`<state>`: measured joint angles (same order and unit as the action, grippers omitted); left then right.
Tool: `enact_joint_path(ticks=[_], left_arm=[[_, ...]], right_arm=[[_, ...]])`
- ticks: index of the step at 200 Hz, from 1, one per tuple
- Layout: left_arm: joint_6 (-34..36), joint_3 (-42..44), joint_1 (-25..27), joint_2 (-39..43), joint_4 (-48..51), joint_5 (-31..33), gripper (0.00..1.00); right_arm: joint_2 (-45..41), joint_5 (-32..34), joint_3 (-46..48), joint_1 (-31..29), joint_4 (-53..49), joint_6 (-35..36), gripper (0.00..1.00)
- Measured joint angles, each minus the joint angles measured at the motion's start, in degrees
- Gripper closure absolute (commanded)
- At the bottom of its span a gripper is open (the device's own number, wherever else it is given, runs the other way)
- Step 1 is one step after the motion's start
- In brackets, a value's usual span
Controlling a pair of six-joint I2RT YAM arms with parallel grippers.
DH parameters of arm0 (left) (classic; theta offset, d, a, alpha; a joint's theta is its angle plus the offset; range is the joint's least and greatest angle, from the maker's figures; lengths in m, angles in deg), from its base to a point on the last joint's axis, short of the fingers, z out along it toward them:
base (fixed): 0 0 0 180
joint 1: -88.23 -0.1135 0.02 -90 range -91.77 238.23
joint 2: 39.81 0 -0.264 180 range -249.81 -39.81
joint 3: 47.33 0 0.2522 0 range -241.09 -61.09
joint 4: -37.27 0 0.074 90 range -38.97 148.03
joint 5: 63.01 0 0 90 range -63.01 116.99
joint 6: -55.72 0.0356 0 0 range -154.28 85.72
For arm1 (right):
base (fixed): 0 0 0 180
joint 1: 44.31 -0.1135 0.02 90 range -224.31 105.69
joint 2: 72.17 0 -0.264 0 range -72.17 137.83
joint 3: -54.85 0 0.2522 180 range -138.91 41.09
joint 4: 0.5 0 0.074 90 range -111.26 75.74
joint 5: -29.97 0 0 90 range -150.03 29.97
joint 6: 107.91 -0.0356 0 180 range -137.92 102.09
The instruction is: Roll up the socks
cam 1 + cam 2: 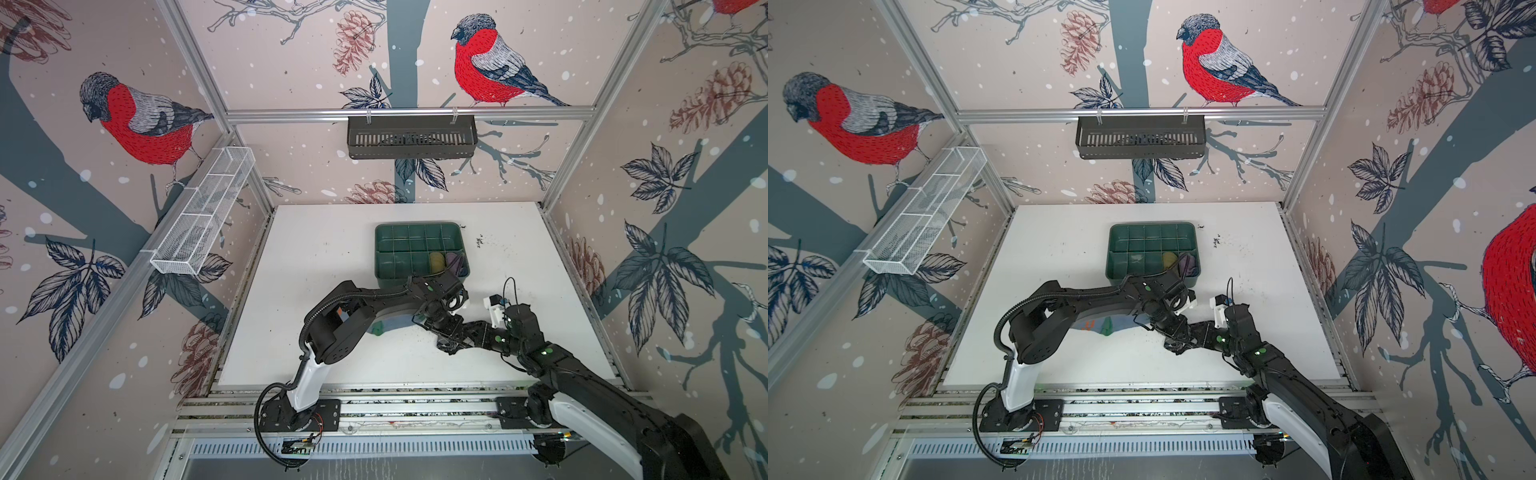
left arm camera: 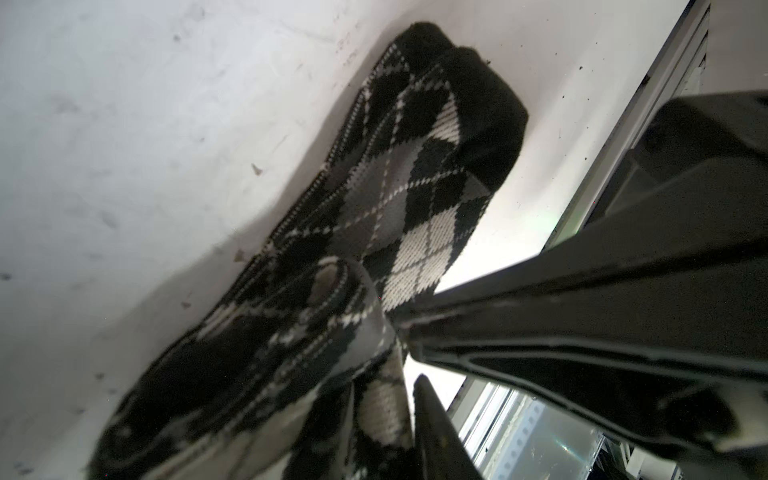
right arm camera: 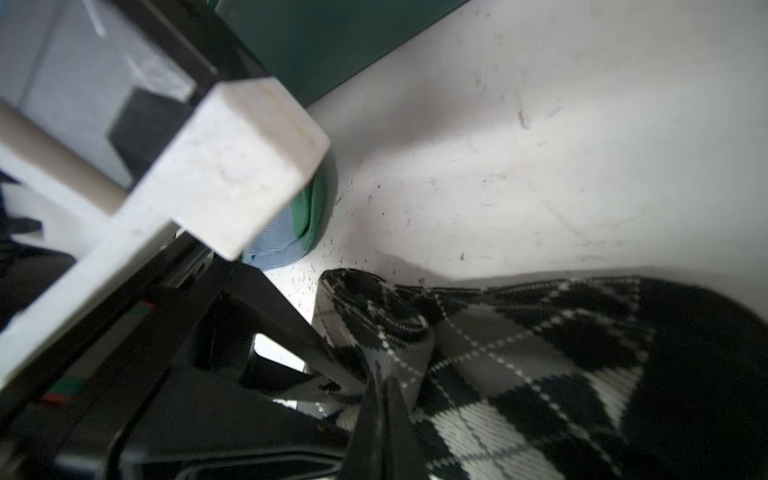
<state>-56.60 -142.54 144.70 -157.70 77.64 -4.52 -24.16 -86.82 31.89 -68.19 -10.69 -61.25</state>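
Top views first, left to right: in both top views the light blue sock (image 1: 1119, 328) lies flat on the white table (image 1: 1059, 257), largely under my left forearm. Its long axis runs across the view, with a green-tipped end toward the claws. Nothing grips it, and it sits near the work, on its left.

Next, the left gripper (image 3: 336, 382): its jaws stand partly apart with argyle fabric between them. I read that as a grip on the argyle sock (image 2: 415, 199), and the left wrist view shows both of its fingers (image 2: 434, 428).

That sock is the one in hand. A small coil (image 2: 332, 282) sits at its near end, right where both claws meet. The flat unrolled length runs straight away from the left gripper to a black end. So, as I judge it, the roll has to travel along that length, away from the left claw.

The right gripper (image 2: 403, 330) comes in from the right, jaws pressed together at the coil's edge; whether they nip fabric I cannot tell. Both arms are equally near.

From above, the argyle sock is almost wholly hidden under the two wrists, so its heading on the table is hard to make out.
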Motion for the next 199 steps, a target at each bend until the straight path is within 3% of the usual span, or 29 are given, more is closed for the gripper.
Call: enact_joint_path(ticks=[101, 199], left_arm=[[-0.1, 1.2, -0.5, 1.2, -2.3, -1.0, 0.73], [0.2, 7.0, -2.5, 8.0, -5.9, -1.8, 0.75]], right_arm=[[5.8, -2.7, 0.4, 0.0, 2.4, 0.1, 0.97], [10.0, 0.3, -2.4, 0.3, 1.6, 3.0, 0.97]])
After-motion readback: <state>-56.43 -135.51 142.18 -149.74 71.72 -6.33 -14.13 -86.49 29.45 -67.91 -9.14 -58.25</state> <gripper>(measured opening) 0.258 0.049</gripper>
